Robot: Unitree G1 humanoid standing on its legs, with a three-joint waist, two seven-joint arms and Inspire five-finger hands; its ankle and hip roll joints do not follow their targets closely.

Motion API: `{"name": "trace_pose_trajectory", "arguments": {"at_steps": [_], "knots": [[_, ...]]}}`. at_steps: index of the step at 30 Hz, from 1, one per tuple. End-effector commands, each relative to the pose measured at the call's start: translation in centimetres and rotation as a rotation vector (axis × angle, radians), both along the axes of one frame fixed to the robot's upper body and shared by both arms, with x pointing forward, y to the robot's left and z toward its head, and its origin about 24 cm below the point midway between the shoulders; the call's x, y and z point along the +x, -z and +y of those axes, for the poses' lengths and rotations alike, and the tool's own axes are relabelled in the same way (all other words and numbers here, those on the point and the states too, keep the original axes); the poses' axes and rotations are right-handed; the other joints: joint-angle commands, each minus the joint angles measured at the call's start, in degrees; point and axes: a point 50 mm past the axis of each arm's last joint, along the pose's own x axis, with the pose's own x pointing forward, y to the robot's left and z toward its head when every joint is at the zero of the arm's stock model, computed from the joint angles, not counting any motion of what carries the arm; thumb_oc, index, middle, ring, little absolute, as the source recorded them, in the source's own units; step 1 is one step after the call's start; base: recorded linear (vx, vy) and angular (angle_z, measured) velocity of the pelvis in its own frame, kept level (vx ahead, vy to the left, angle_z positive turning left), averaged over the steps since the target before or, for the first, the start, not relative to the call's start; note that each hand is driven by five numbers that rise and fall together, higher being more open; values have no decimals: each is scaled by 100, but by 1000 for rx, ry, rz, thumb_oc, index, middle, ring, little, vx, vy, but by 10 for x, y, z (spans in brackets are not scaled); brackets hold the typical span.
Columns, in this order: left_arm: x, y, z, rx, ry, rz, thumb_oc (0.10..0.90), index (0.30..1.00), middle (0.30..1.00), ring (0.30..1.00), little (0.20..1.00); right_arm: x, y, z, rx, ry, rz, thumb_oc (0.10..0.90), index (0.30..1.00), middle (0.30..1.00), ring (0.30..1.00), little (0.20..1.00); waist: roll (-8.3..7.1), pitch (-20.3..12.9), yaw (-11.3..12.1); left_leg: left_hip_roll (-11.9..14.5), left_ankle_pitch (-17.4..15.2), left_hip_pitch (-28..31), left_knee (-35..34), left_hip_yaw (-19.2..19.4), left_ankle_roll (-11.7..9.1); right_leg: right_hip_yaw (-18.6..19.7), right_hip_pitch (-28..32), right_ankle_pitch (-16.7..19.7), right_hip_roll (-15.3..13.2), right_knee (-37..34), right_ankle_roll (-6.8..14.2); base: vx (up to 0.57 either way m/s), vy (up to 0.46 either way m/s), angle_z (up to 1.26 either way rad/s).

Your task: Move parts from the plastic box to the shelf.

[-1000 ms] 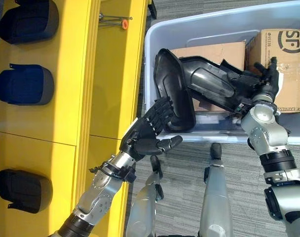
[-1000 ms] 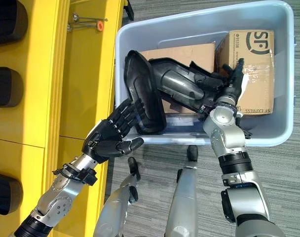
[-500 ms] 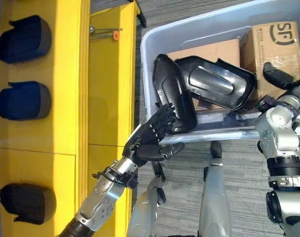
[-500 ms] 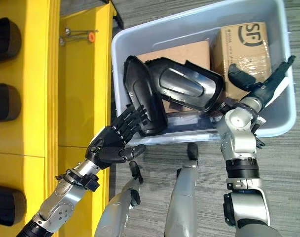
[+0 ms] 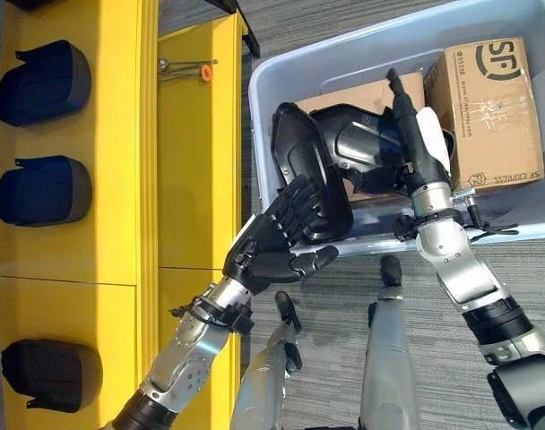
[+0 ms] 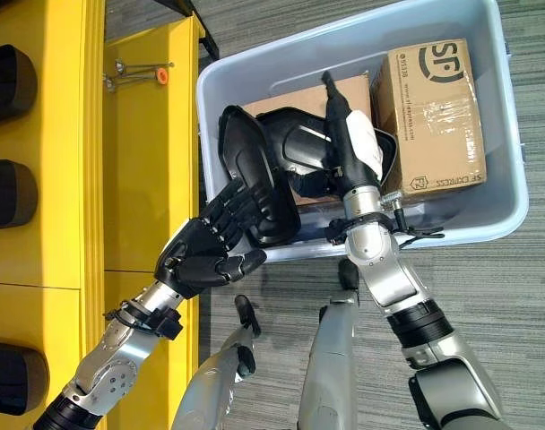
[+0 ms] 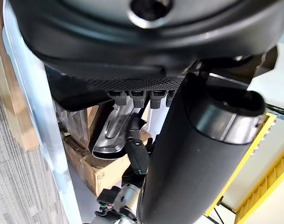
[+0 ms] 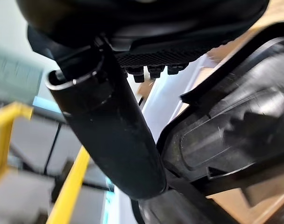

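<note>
Right robot hand (image 5: 414, 134) has swung back across the plastic box (image 5: 281, 67): 0.5 s ago it sat over the box's right end; now it lies flat, fingers straight, along the lying black part (image 5: 367, 148) in the box middle. Touching or just above, can't tell; nothing gripped. Left robot hand (image 5: 277, 242) barely shifted: fingers spread and straight, tips against the lower face of the upright black part (image 5: 310, 184), which leans on the box's near-left wall w/ its bottom edge over the rim. No curl round it, so propped, not held.

Meaning for task, my read: both parts are inside the box, none carried. Right hand looks to be re-approaching for a grip on the lying part, or steadying it while the left works the upright one out.

Vs 1.0 s ago: the lying part was then lifted and tilted by the right hand at its far end; now it rests lower, beside the cardboard boxes (image 5: 483, 107). The shelf (image 5: 196, 161), left of the box, holds dark parts (image 5: 41, 177) as before. Camera shifted a bit.
</note>
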Motion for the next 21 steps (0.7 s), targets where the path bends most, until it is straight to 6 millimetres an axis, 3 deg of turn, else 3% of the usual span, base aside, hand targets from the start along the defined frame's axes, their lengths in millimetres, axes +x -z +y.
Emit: {"name": "trace_pose_trajectory", "arguments": {"at_steps": [1,6,12,13,16,18,21], "knots": [[-7,-38,2,-94,41,-211,900,1000,1000,1000,1000,-32,-70,35,-286,-202,-350,900,1000,1000,1000,1000,403,70,12,48,-1115,-26,774,-398,253,-717,603,-1128,192,249,-459,-9,-74,13],[-6,-35,6,-48,58,-211,900,1000,1000,1000,1000,-20,-66,28,-504,-170,-204,900,1000,1000,1000,1000,277,70,166,86,-1091,-135,859,-514,260,-844,700,-1111,162,192,-431,-13,-83,14],[-6,-34,12,-2,57,-208,900,1000,1000,1000,1000,8,-53,1,-560,-34,109,900,1000,1000,1000,1000,130,70,356,144,-1067,-374,1002,-643,265,-985,673,-1157,164,273,-460,-8,-115,14],[-5,-33,12,20,64,-208,900,1000,1000,1000,1000,18,-46,-15,-537,51,217,900,1000,1000,1000,1000,80,70,437,168,-1050,-441,1040,-692,269,-1046,669,-1169,173,308,-477,-17,-155,18],[-5,-34,11,39,68,-207,900,1000,1000,1000,1000,27,-45,-26,-534,108,260,900,1000,1000,1000,1000,30,70,515,203,-1031,-546,1087,-740,263,-1107,621,-1184,188,369,-495,-10,-104,10],[-3,-35,9,54,75,-208,900,1000,1000,1000,1000,36,-46,-39,-622,213,291,900,1000,1000,1000,1000,15,70,583,220,-1016,-610,1098,-758,266,-1162,599,-1176,197,366,-502,-7,-69,9],[-2,-37,7,61,75,-208,900,1000,1000,1000,1000,42,-45,-56,-508,315,353,900,1000,1000,1000,1000,22,70,629,233,-976,-709,1090,-781,266,-1176,541,-1187,222,386,-526,-10,-44,5]]}}
